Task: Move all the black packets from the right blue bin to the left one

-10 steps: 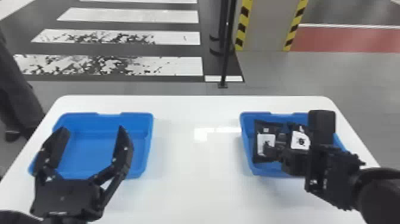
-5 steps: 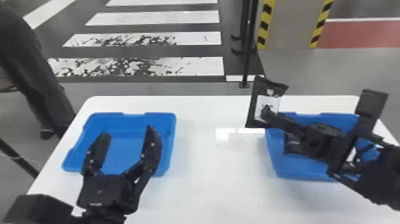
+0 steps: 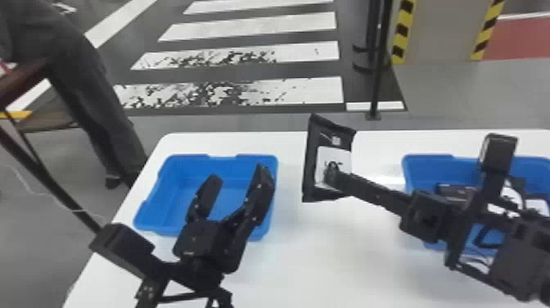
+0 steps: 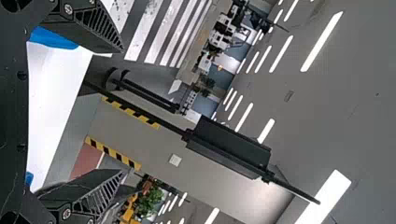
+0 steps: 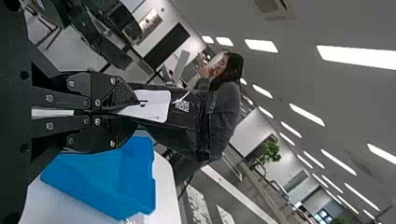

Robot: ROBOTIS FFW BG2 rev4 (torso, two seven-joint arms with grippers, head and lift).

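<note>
Item, one black packet [image 3: 312,164], raised over the worktop [image 3: 335,270] between the bins, nearer the left blue bin [image 3: 170,192]; right pincer [image 3: 332,174] pressed together on its labelled face. Item, left pincer [image 3: 237,171], spread and empty, in front of the left bin in the head view. Hazards, as we judge them: slippage, should the pinched film slide and drop the packet short of the rim; collision, should the packet swing into the left pincer's fingers; snagging, should its lower edge come in too low. Remaining stock: we note at least one more dark packet [image 3: 456,190] in the right blue bin [image 3: 427,160]. By view: the head view gives us the packet's place between the bins; the right wrist view adds the tight pinch at close range and a small square code [image 5: 182,106] beyond the white label [image 5: 156,103].
</note>
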